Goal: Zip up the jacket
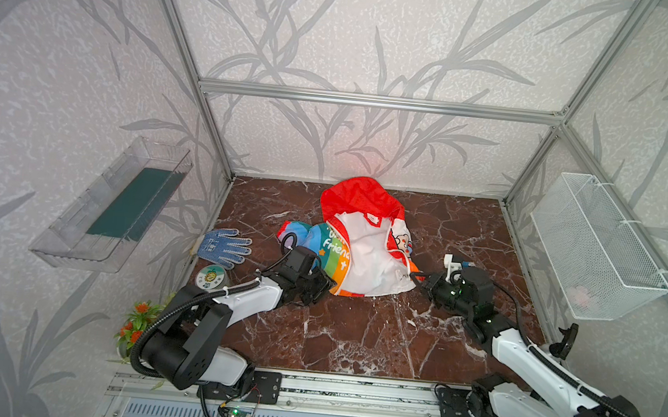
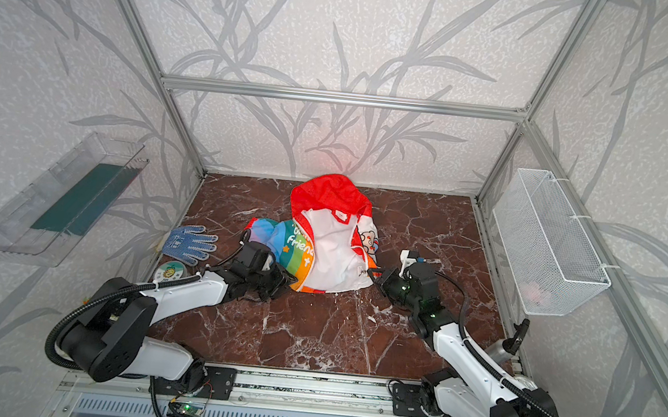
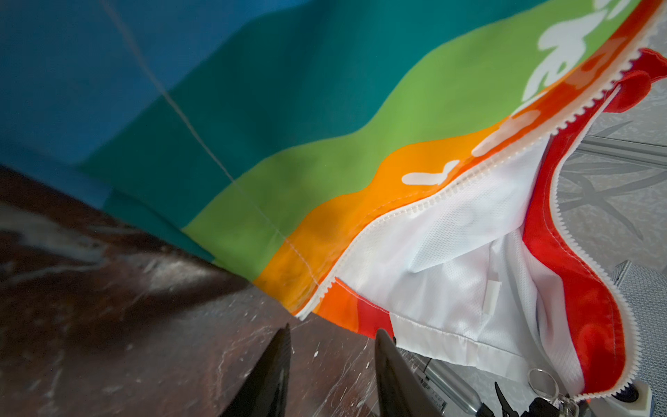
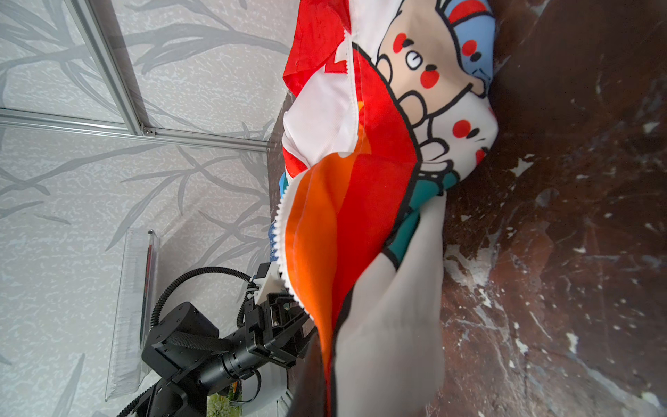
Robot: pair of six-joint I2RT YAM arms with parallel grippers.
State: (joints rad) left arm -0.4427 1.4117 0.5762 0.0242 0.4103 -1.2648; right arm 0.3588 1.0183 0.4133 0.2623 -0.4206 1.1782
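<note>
Nearest, the left hand (image 3: 332, 375) lies low on the marbled tabletop (image 1: 353, 336). Its fingers (image 3: 269, 375) are apart with nothing between them, just short of the rainbow hem corner of the jacket (image 1: 365, 258). The right hand (image 1: 417, 277) is clamped on the opposite hem corner. The jacket lies unzipped mid-tabletop, white lining up, its red hood (image 1: 360, 197) toward the far wall.

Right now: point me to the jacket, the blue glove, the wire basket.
jacket (image 1: 361, 258): in a top view, on the white lining.
blue glove (image 1: 222, 247): in a top view, the palm.
wire basket (image 1: 589, 251): in a top view, the mesh wall.
</note>
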